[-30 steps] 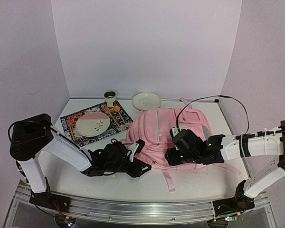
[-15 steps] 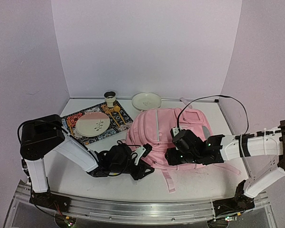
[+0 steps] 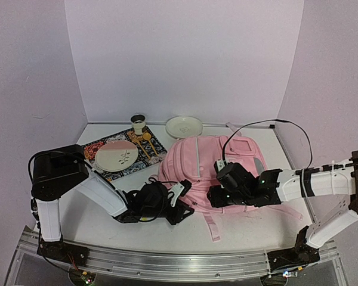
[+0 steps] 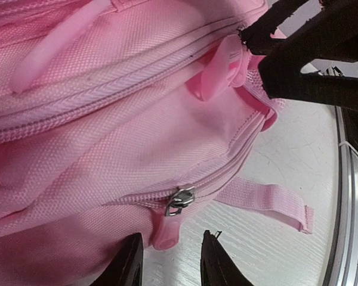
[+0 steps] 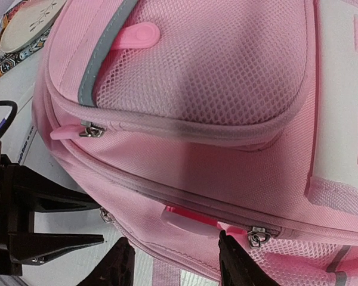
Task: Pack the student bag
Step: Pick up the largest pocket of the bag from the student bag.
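Top external view: a large soft pink fabric backpack [image 3: 209, 164] lies flat, right of centre on the white table [image 3: 95, 223], its straps trailing toward the lower edge of the frame. Both arms reach in low from the bottom corners. The left gripper [image 3: 182, 202] sits at the bag's lower left edge and the right gripper [image 3: 211, 196] over its lower middle, the two near each other. On the upper left of the table a patterned rectangular mat [image 3: 88, 156] carries a round pink-and-white plate [image 3: 116, 156]. Beyond it stand a small cream cup [image 3: 138, 124] and a round white dish [image 3: 184, 126].

Left wrist view: the jaws stand narrowly apart, gripping nothing. A pink rubber zipper pull [image 4: 165, 229] hangs from a metal slider [image 4: 179, 199] just at the mouth of the gap. A pink webbing strap [image 4: 262, 199] lies on the table at lower right.

Right wrist view: the jaws are moderately apart over the bag's zipped seam. A short pink tab [image 5: 188, 217] lies in the gap without filling it, and nothing is clamped. A grey-silver trim strip [image 5: 101, 53] curves beside a mesh pocket [image 5: 215, 71] in the upper half.
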### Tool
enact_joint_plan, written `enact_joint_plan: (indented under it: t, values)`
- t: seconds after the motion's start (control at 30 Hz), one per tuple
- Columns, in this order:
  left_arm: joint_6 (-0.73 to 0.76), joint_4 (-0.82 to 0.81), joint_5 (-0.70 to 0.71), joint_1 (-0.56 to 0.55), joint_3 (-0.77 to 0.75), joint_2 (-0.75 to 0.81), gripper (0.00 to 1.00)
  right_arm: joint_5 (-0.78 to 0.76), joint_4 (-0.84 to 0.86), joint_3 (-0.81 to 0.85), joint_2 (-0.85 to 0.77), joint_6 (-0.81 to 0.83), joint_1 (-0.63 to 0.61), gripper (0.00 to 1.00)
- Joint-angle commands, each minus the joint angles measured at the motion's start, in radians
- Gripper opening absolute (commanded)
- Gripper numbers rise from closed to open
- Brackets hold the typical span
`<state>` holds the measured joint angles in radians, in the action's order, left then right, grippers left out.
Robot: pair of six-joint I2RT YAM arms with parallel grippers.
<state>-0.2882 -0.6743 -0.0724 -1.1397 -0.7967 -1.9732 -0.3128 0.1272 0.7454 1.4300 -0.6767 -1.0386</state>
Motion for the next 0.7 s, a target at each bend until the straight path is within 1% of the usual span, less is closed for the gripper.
enact_joint_plan:
  t: [0.0, 0.27, 0.43, 0.5, 0.57, 0.63, 0.67]
  values:
    - [-0.011, -0.044, 0.057, 0.0, 0.006, 0.025, 0.36, -0.011, -0.015, -0.015, -0.02, 0.005, 0.002, 0.49]
    - [-0.009, -0.045, -0.013, 0.0, -0.045, -0.027, 0.35, 0.006, -0.011, -0.002, 0.0, 0.008, 0.001, 0.49]
    - [-0.017, -0.045, -0.034, 0.0, -0.066, -0.061, 0.31, 0.008, -0.006, -0.013, -0.007, 0.001, 0.002, 0.49]
    - [-0.023, -0.046, -0.047, -0.001, -0.076, -0.075, 0.28, 0.014, -0.004, -0.015, -0.005, -0.001, 0.002, 0.49]
    - [-0.027, -0.049, -0.06, 0.0, -0.087, -0.083, 0.23, 0.018, -0.003, -0.016, -0.003, -0.002, 0.002, 0.5]
    - [-0.03, -0.051, -0.075, 0.0, -0.095, -0.085, 0.17, 0.023, -0.003, -0.019, -0.004, -0.003, 0.001, 0.5]
    - [-0.031, -0.051, -0.083, 0.0, -0.096, -0.084, 0.12, 0.024, -0.003, -0.022, -0.007, -0.006, 0.001, 0.51]
